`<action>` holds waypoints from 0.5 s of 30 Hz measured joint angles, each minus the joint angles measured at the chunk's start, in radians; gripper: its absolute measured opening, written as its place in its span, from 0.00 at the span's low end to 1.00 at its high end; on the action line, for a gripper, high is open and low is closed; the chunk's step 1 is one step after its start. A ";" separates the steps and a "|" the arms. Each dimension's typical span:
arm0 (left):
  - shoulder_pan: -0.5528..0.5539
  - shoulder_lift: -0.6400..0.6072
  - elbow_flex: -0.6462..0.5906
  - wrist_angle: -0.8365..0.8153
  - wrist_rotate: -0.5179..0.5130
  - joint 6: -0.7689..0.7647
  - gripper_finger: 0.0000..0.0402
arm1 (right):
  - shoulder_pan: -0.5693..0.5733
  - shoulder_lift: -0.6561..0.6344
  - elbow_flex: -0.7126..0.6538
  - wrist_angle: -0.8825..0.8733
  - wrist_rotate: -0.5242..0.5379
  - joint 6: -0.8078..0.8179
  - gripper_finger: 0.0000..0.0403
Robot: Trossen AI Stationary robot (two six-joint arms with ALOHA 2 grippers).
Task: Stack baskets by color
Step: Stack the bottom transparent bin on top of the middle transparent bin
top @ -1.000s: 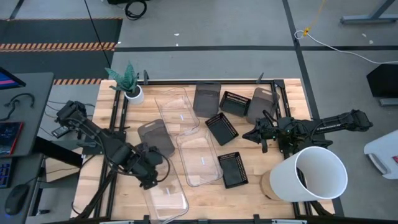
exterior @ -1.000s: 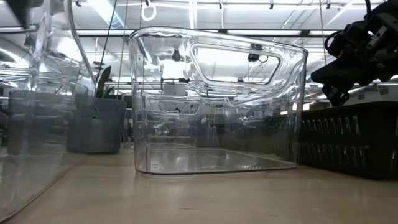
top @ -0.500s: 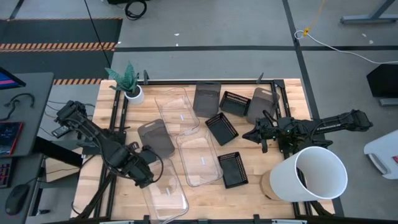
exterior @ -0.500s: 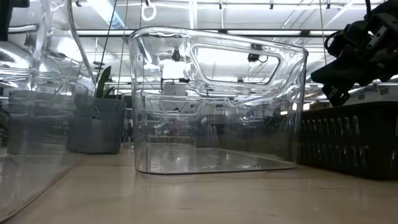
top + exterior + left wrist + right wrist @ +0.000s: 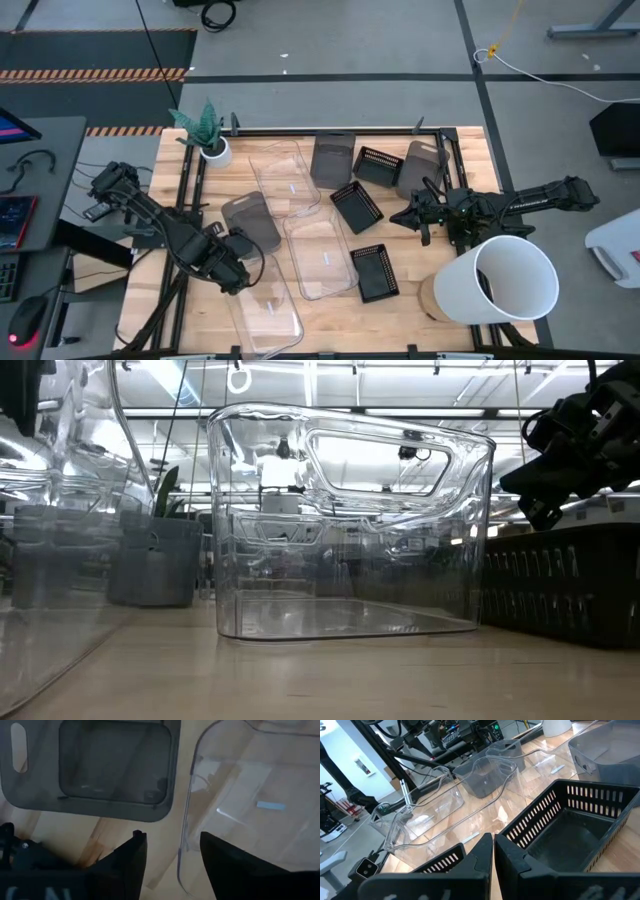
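Note:
Three clear baskets lie on the table: one far, one in the middle, one near left. The grey baskets and black slatted ones sit around them. My left gripper points down over the near-left clear basket's far end. It is open, and the basket's rim runs between its fingers without touching them. My right gripper waits shut at the right, over a black basket.
A big white bucket lies at the near right corner. A small white plant pot stands at the far left corner. A black frame runs along the table's left side. Bare wood shows between the grey basket and the near-left clear basket.
My left gripper has opened over the near-left clear basket's far rim, tipping a little as it did. The basket lies on the table where it was. My right arm has kept still.

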 joint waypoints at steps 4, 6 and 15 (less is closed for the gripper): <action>-0.016 0.000 0.000 0.000 -0.021 -0.018 0.46 | 0.000 0.000 0.000 0.000 0.000 0.000 0.06; -0.027 0.000 0.000 0.003 -0.042 -0.041 0.44 | 0.000 0.000 0.000 0.000 0.000 0.000 0.06; -0.052 0.003 -0.140 0.109 0.036 -0.091 0.40 | 0.000 0.000 0.000 0.000 0.000 0.000 0.06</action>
